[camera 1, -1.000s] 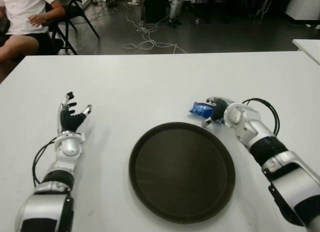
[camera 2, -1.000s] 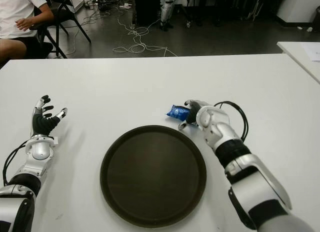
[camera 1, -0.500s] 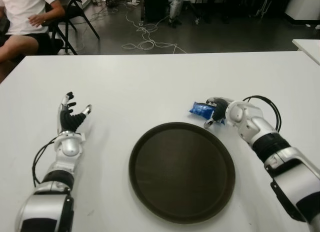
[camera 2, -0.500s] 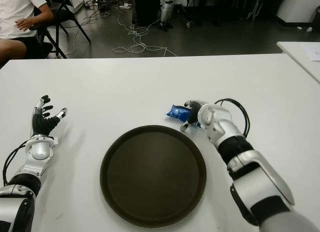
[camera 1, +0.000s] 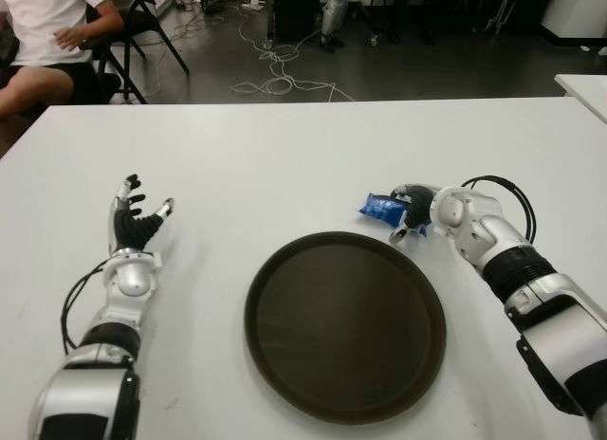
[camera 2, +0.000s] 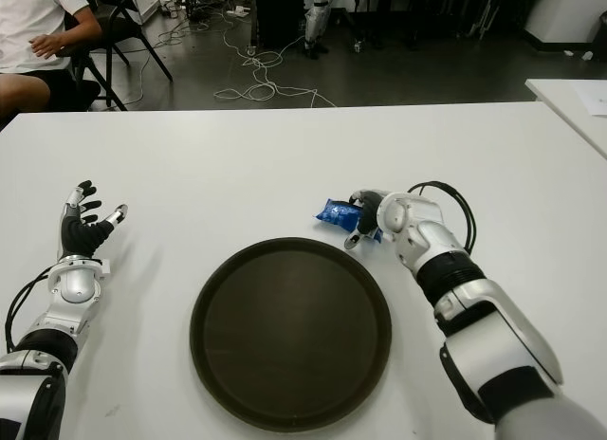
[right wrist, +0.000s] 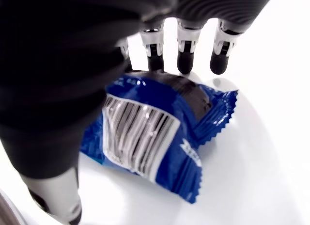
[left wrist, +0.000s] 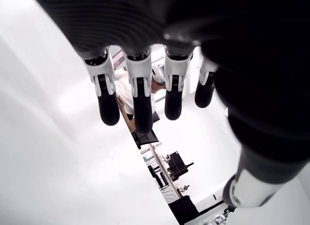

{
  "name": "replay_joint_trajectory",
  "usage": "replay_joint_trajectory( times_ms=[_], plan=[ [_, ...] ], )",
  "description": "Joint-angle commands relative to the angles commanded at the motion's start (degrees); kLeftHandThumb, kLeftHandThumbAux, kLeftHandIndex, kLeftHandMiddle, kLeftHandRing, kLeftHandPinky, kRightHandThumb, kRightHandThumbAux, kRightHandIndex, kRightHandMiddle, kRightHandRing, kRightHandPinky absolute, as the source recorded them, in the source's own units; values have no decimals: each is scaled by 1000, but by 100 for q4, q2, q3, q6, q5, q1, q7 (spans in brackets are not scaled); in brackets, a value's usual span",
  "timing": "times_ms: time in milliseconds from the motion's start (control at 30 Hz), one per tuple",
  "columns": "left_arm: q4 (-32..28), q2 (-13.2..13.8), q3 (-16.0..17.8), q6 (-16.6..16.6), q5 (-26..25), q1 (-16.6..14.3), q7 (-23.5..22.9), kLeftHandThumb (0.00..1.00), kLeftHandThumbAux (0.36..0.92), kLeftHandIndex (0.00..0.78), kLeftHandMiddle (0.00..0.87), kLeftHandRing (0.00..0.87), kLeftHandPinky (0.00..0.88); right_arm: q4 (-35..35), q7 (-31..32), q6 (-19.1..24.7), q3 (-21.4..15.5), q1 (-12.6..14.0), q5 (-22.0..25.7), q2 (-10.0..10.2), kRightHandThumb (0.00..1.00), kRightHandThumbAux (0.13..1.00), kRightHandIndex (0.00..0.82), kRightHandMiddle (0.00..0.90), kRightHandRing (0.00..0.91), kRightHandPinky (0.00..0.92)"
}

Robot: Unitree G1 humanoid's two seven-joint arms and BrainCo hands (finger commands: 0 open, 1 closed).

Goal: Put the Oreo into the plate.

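Oreo packet (camera 1: 382, 209), blue and crimped at its ends, lies on the white worktop (camera 1: 285, 165) just beyond the far right rim of the dark round plate (camera 1: 345, 323). Right hand (camera 1: 414, 215) is set over the packet's right end, fingers (right wrist: 186, 57) curled down along its far edge and thumb on the near side, cupping the wrapper without lifting it. Left hand (camera 1: 133, 227) shows well to the left of the plate, fingers (left wrist: 138, 99) spread and holding nothing. Beyond the worktop's far left corner a person (camera 1: 47, 42) sits on a chair.
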Motion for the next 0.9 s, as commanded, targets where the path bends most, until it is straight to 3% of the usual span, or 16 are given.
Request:
replay_joint_trajectory(
  times_ms=[567,900],
  plan=[
    [-12,-24,50,-21,-66,11,-70,230,709,89,160,190,251,552,222,-395,195,-375,-84,19,0,772,52,88,29,0],
    [6,-14,37,-18,-51,9,-47,235,699,89,156,177,220,841,111,-626,208,-484,-104,68,0,775,54,92,33,0]
  ],
)
